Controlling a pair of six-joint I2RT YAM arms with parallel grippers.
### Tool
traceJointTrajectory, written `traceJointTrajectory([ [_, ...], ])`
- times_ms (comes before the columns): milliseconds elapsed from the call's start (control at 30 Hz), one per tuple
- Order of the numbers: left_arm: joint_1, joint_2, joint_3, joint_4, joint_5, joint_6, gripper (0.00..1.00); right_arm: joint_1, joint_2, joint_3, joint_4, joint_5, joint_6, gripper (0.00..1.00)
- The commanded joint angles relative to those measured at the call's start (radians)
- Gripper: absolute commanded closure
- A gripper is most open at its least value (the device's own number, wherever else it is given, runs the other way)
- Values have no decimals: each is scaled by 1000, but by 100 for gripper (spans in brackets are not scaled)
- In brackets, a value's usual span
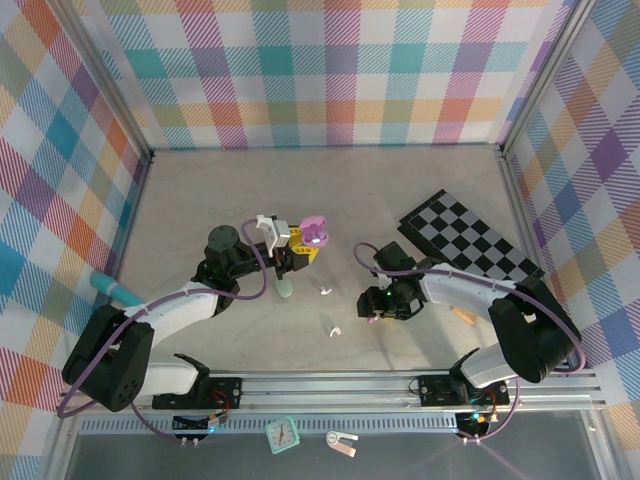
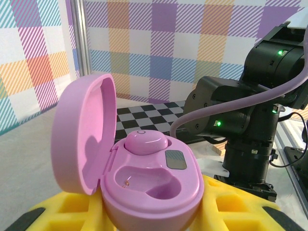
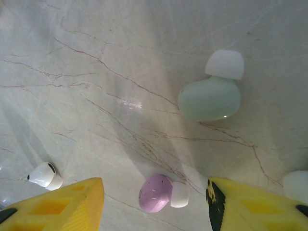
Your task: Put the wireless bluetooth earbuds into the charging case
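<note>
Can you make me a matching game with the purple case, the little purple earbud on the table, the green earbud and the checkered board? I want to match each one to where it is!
Things:
1. purple case
2. loose purple earbud
3. green earbud
4. checkered board

Where or how:
A. flat at the far right of the table
B. on the table between two yellow fingers
C. held up, lid open, one bud tucked inside
D. on the table, out beyond the fingers

Pairs: 1-C, 2-B, 3-D, 4-A.
</note>
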Motion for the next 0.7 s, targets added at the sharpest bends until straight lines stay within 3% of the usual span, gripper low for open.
traceJointTrajectory([
  [0, 8, -2, 0, 48, 24, -4, 80, 5, 15, 39, -10, -10, -35, 41],
  [400, 8, -6, -3, 49, 20, -1, 80, 8, 42, 6, 12, -59, -32, 41],
  [667, 8, 3, 0, 57, 24, -4, 80, 23, -34, -53, -3, -106, -19, 41],
])
